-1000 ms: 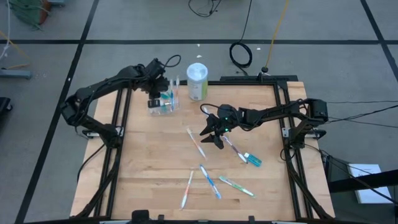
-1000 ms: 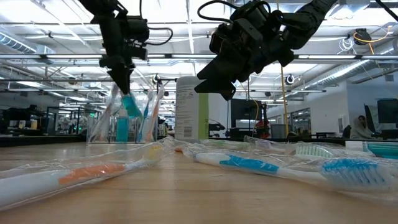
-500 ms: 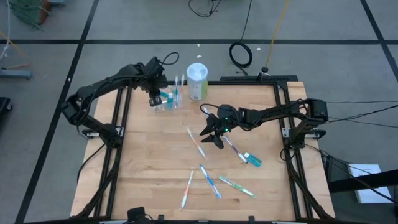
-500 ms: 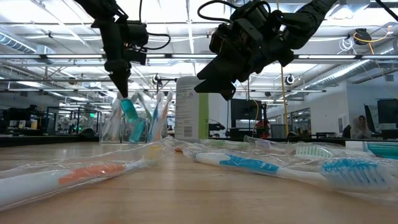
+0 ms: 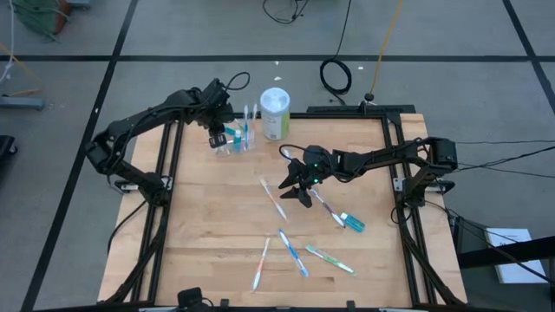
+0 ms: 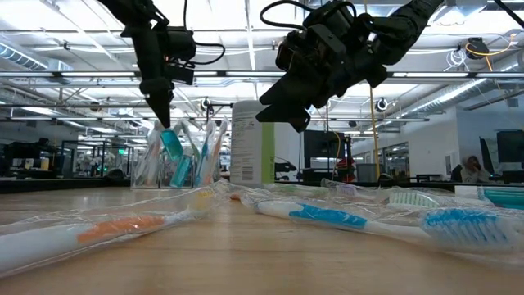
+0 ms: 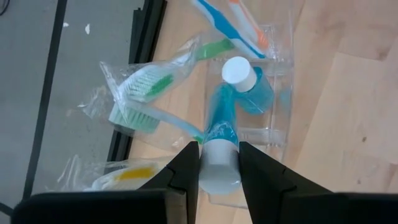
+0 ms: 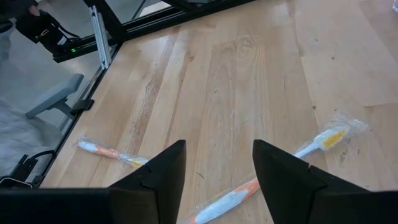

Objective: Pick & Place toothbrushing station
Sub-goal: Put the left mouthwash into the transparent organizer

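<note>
A: Overhead, the left gripper (image 5: 217,139) hangs over the clear cup (image 5: 232,144) at about eleven o'clock on the bench (image 5: 217,234). What does its wrist camera add?

B: The grip itself. Its jaws are closed on the white-capped end of a blue tube (image 7: 219,146), whose other end reaches down into the cup (image 7: 273,124). A second blue tube with a white cap (image 7: 249,87) lies inside, and wrapped brushes lean out over the rim, one with green bristles (image 7: 140,102).

A: And from bench height?

B: There the held tube (image 6: 170,146) stands tilted in the cup (image 6: 147,168) among upright brush handles, with a white and green canister (image 6: 250,143) just beside it. Overhead, that canister (image 5: 275,113) sits at twelve o'clock.

A: The right gripper (image 5: 297,186)?

B: Near the middle of the bench, jaws parted and empty, raised clear of the wood in the low view (image 6: 299,111). Its wrist camera shows bare planks and two wrapped brushes with orange on the handles (image 8: 109,152).

A: What lies loose?

B: A white brush (image 5: 274,199) near centre, another blue tube (image 5: 351,222) at four o'clock, and three more brushes around six o'clock, one of them blue-handled (image 5: 293,253).
</note>
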Controlling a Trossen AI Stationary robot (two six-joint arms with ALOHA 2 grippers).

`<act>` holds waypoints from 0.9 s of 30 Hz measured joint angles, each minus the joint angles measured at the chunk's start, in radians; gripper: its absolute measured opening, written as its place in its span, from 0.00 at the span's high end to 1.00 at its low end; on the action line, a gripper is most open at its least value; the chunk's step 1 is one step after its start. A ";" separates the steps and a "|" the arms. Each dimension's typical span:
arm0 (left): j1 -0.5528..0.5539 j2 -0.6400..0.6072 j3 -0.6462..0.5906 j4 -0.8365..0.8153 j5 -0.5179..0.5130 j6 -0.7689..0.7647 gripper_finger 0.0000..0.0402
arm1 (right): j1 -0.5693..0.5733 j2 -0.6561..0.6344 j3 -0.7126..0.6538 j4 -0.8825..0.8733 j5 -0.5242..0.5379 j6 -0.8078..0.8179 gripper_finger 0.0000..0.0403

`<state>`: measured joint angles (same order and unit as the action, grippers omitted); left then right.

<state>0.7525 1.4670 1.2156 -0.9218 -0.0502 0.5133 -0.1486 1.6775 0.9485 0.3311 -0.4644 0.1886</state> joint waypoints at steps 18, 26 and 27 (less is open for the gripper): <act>0.027 -0.002 -0.042 0.054 0.096 0.008 0.77 | 0.000 0.000 0.000 0.001 0.000 -0.008 0.56; 0.026 -0.002 -0.124 0.169 0.068 -0.001 0.77 | 0.000 0.000 0.000 0.010 0.000 -0.018 0.56; 0.026 -0.002 -0.134 0.182 0.067 0.006 0.77 | 0.000 0.000 0.000 0.010 0.000 -0.018 0.56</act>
<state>0.7788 1.4652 1.0816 -0.7393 0.0171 0.5189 -0.1486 1.6775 0.9482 0.3408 -0.4644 0.1705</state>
